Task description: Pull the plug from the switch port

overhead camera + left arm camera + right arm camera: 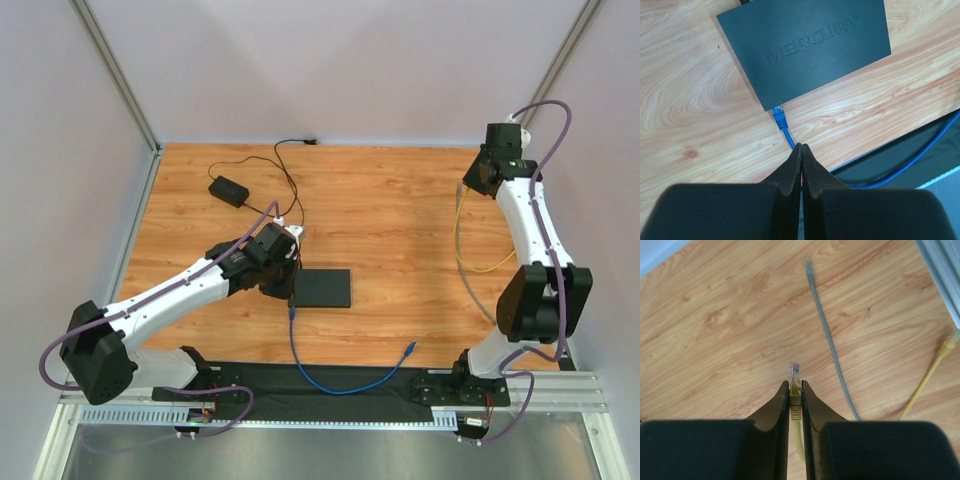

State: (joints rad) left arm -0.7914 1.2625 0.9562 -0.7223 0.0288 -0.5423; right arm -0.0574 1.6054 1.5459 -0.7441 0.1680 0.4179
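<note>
The switch (322, 288) is a flat black box in the middle of the wooden table; it fills the top of the left wrist view (805, 47). A blue plug (779, 116) sits in a port on its near edge, and its blue cable (330, 385) loops toward the table's front. My left gripper (284, 288) hovers at the switch's left corner; its fingers (801, 146) are pressed together just behind the plug, over the cable, with nothing between them. My right gripper (470, 183) is far back on the right, shut on a yellow plug (795, 397) whose clear tip sticks out past the fingertips.
A small black power brick (228, 190) with thin black wires lies at the back left. A yellow cable (462, 235) and a grey cable (826, 335) lie on the right side. A black mat (330, 385) runs along the front edge, and grey walls enclose the table.
</note>
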